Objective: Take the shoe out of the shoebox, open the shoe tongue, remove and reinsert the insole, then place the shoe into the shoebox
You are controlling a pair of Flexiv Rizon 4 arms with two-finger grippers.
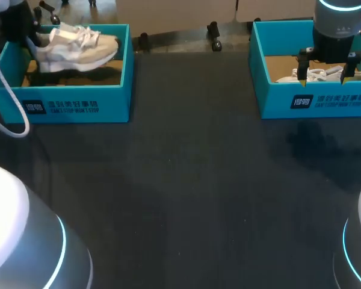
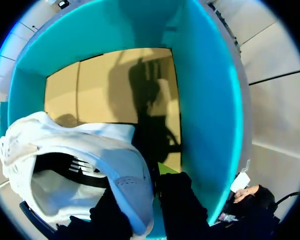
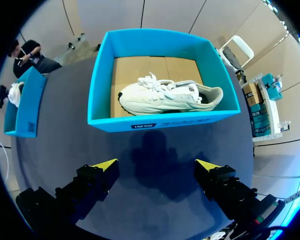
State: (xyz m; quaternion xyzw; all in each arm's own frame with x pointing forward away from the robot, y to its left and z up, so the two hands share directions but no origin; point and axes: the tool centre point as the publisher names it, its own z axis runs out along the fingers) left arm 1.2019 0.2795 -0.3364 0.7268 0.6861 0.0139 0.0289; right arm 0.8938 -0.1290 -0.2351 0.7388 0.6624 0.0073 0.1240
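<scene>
Your left gripper [image 2: 149, 197] is clamped on the heel of the beige-and-white shoe [image 1: 78, 45], one dark finger on each side of the heel collar. The shoe sits high in the left shoebox [image 1: 66, 107], its toe pointing toward the box's inner wall and its sole apparently off the cardboard floor, with shadow beneath it. In the left wrist view the shoe's opening faces the camera and the box floor lies beyond it. Your right gripper [image 3: 156, 165] hangs with its yellow tips wide apart, holding nothing, over the near wall of the right shoebox [image 3: 160, 122]. A white shoe [image 3: 170, 95] lies inside that box on its sole. Both boxes stand well apart at the far side of the dark table [image 1: 186, 180].
</scene>
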